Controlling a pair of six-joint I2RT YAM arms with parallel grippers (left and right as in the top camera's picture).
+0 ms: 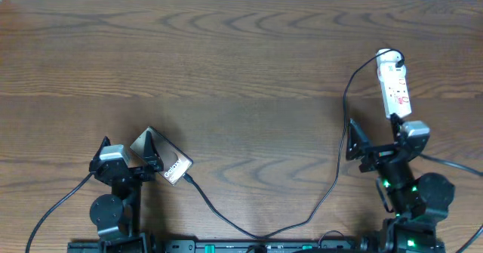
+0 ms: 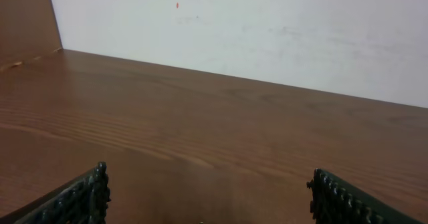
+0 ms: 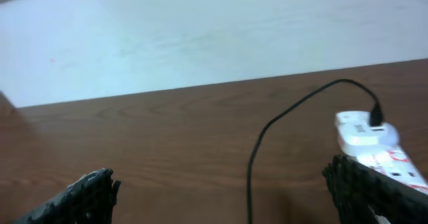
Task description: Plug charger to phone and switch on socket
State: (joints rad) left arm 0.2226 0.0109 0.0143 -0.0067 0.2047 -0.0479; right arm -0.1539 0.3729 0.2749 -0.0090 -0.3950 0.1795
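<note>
Brown wood-grain table (image 1: 241, 49) runs back to a plain white wall. At the left, the left gripper (image 1: 127, 155) sits raised near its base. Its ridged black fingers (image 2: 77, 197) are spread wide, with only bare wood between them. Just beside it lies the phone (image 1: 175, 167), flat, dark and glossy, half washed out by glare, its white lettering too small to read. The charger (image 1: 302, 223), a thin black cable, meets the phone's near end, though I can't tell whether the tip is seated. It loops past the arms' bases and climbs to the far end of the socket (image 1: 394, 87), a slim white strip with red marks. The right gripper (image 1: 375, 138) points that way, jaws spread and empty. The arm hides the strip's near end.
</note>
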